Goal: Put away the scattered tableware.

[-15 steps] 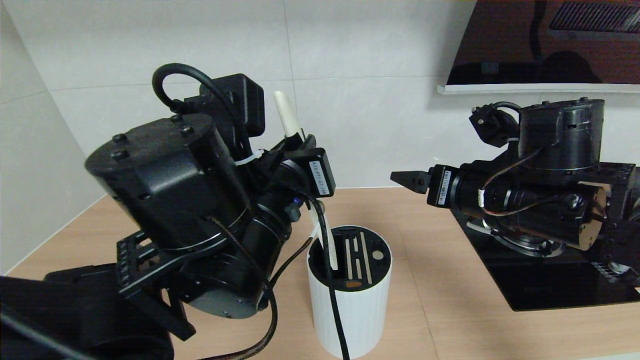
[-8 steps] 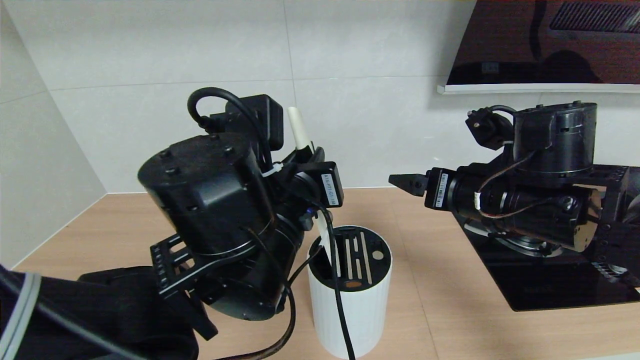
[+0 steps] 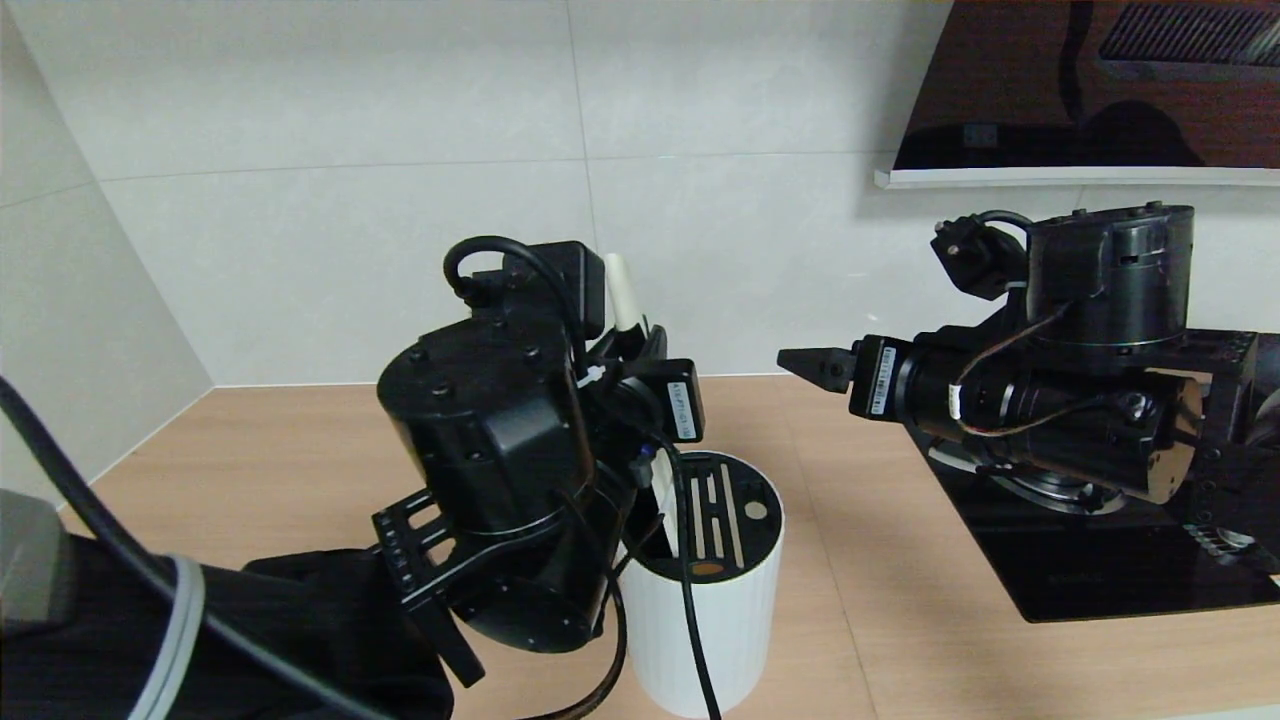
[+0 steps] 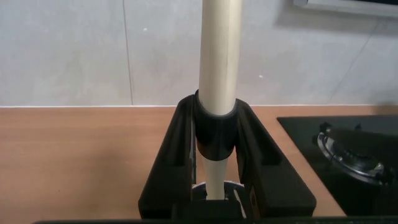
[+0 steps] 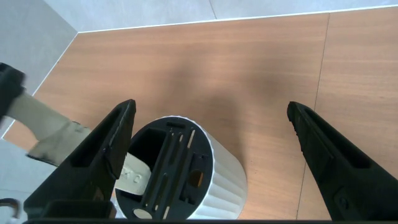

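A white ribbed cylindrical holder (image 3: 720, 610) with a black slotted top stands on the wooden counter (image 3: 300, 450). My left gripper (image 3: 640, 345) hangs right above the holder's large opening, shut on a utensil with a cream handle (image 3: 621, 293). The utensil stands nearly upright with its lower end down inside the opening. In the left wrist view the handle (image 4: 219, 56) rises between the fingers of the left gripper (image 4: 214, 112). My right gripper (image 3: 812, 363) is open and holds nothing, to the right of the holder. From the right wrist, the right gripper (image 5: 210, 109) hovers over the holder (image 5: 214, 183) and the utensil (image 5: 56, 134).
A black cooktop (image 3: 1100, 570) with a burner (image 4: 351, 152) lies on the counter at the right, under the right arm. A dark range hood (image 3: 1090, 90) hangs above it. Tiled walls close the back and left. Bare counter lies left of the holder.
My left arm has come down and shifted right, sinking the utensil deeper into the holder's opening. The right arm has barely moved.
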